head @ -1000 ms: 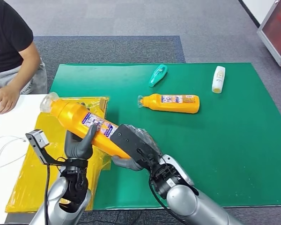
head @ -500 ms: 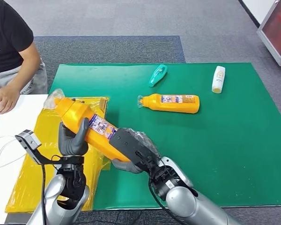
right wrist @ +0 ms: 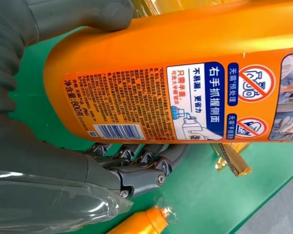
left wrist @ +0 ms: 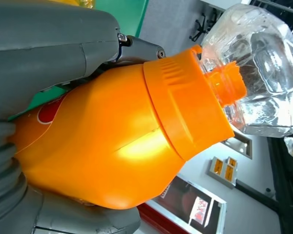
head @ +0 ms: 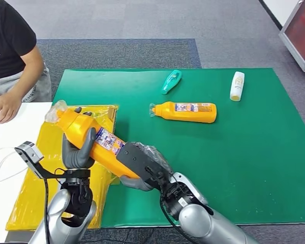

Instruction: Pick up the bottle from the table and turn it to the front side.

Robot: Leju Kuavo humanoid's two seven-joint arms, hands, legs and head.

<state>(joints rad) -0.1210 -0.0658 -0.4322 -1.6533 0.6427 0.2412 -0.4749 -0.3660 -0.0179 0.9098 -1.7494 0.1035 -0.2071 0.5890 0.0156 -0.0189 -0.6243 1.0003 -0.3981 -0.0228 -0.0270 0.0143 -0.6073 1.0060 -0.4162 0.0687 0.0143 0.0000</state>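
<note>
An orange bottle (head: pixel 90 135) with a clear cap hangs slanted above the table's left side, cap end pointing to the far left. My left hand (head: pixel 78 151) grips its neck end, just behind the orange collar (left wrist: pixel 181 105). My right hand (head: pixel 141 163) holds its base end, fingers wrapped under the body. The right wrist view shows the printed back label (right wrist: pixel 167 100) with a barcode facing the camera. The clear cap (left wrist: pixel 259 73) sticks out past the left hand's fingers.
A second orange bottle (head: pixel 185 112) lies on the green mat (head: pixel 239 162), with a teal tube (head: pixel 171 81) and a white bottle (head: pixel 237 85) farther back. A cardboard box wrapped in yellow tape (head: pixel 35 183) lies under my left hand. A person (head: pixel 12 56) sits at the far left.
The held bottle has kept its cap end nearly in place. My left hand has slid up along the bottle toward the neck. The right hand has stayed nearly in place.
</note>
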